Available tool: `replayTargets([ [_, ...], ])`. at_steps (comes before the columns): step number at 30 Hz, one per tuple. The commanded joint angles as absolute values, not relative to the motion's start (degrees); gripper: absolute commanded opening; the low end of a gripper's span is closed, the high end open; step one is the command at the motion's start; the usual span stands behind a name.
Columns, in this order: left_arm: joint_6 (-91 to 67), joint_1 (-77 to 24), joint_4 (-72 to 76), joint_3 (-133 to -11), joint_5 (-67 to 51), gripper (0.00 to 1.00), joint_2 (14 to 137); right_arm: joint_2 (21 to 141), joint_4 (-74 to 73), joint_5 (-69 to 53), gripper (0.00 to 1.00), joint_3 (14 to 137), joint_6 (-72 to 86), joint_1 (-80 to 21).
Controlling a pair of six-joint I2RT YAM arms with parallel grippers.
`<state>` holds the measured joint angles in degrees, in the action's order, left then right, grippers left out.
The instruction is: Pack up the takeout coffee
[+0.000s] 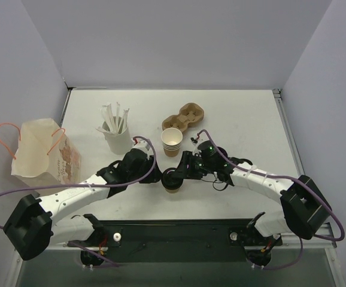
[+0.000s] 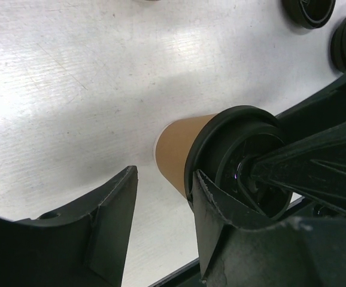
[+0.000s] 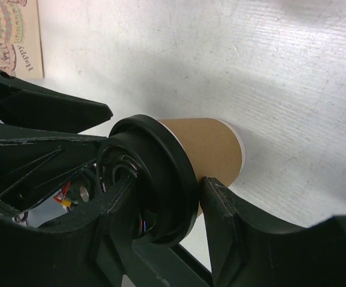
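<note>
Right gripper (image 3: pixel 168 186) straddles black lid (image 3: pixel 156 142); cup (image 3: pixel 208 144) upright, axis vertical, mouth up

A small tan paper cup (image 1: pixel 172 189) stands upright on the table (image 1: pixel 239 113), capped by its black lid (image 1: pixel 172 177).

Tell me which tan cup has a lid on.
The cup between the left gripper and the right gripper: a black lid covers it. The tan cups behind it, beside the cardboard carrier, are open, white inside.

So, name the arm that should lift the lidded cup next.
Right, probably: the right gripper is closed against the lidded cup at rim and side, while the left gripper stands open with a gap beside it.
</note>
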<state>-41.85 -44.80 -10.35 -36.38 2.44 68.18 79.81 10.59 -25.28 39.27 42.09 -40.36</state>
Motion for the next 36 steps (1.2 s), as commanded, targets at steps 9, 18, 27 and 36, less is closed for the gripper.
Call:
replayTargets([
  [9,-38.8,-45.0,-13.2,-37.5,-2.7,0.58,56.9,75.4,2.5,-9.6,0.38,35.8,52.7,-47.0],
  [18,-38.8,-45.1,-8.0,-35.4,-6.7,0.59,61.2,74.4,2.8,-7.5,0.37,36.4,55.3,-49.0],
  [27,-37.5,-45.5,-9.6,-34.5,-1.8,0.58,66.2,71.8,1.1,-7.4,0.5,38.0,53.4,-50.2],
  [36,-36.7,-45.9,-9.7,-34.3,-0.7,0.58,69.1,67.3,-4.7,-7.8,0.68,41.0,49.5,-48.3],
])
